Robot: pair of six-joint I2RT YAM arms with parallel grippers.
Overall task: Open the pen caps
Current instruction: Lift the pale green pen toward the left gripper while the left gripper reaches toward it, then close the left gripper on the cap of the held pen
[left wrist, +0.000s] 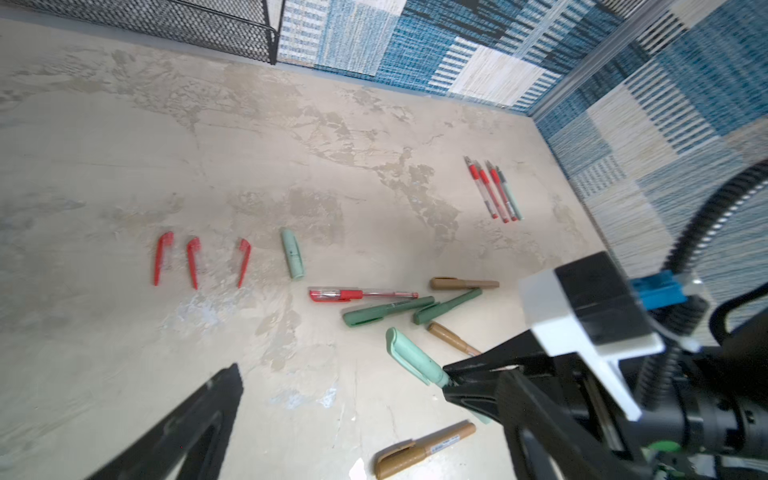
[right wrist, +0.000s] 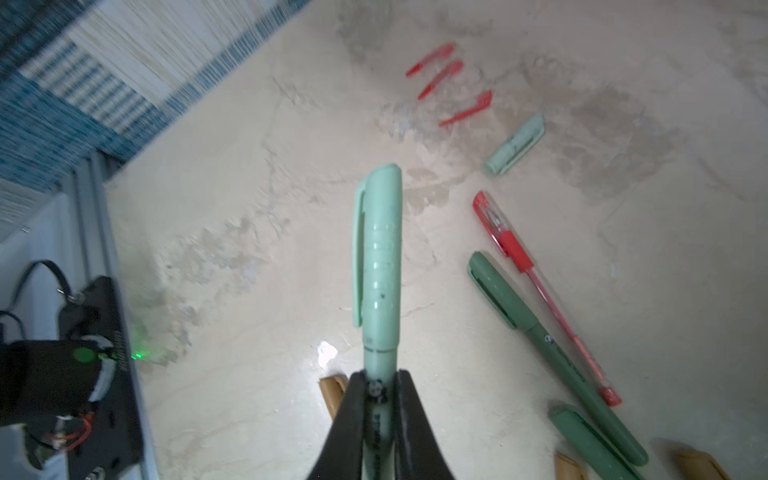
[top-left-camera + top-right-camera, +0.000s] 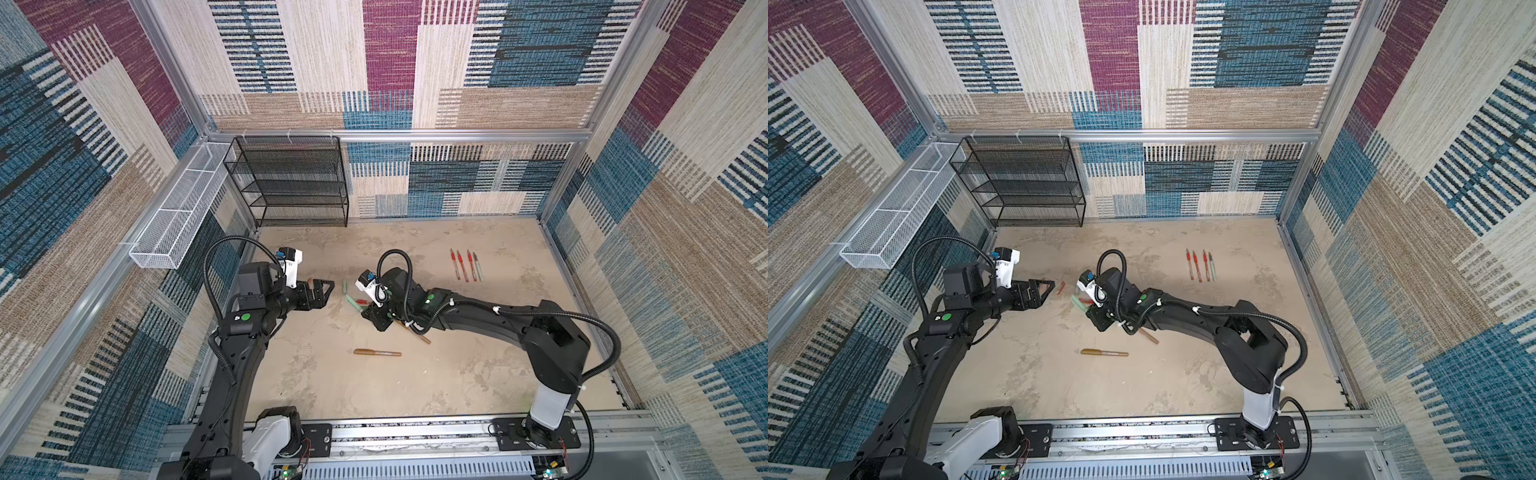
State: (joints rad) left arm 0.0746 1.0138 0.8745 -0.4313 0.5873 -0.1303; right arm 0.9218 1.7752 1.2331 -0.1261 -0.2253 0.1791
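Grip: the right pincer [image 2: 380, 376] is pressed onto the barrel of the mint pen [image 2: 379, 359], just behind the seam of its cap [image 2: 381, 249]. The cap is on and projects free beyond the fingertips. The left pincer [image 3: 322, 289] is spread wide, holds nothing and hangs near, apart from the cap.

Step judged in hand: the cap is presented for a pull. The left pincer should be brought round the cap's mid-length, square to the pen's axis, with the clip kept off the pads if possible. The pull is best made straight along the axis, since a sideways tug could twist the barrel in the right grip. That grip should be kept firm until the cap is free.

Already off, in a row on the tabletop [image 1: 124, 145]: three red caps [image 1: 193, 259] and one mint cap [image 1: 292, 253]. Capped and lying loose: a red pen [image 1: 357, 295], two green pens [image 1: 386, 313] and bronze pens [image 1: 463, 284].

Not resolved: in both top views the right arm [image 3: 478, 316] covers the grip and most of the loose pens. The barrel's rear is hidden inside the pincer. The pen is clear of the tabletop. Both wrist views are somewhat blurred.
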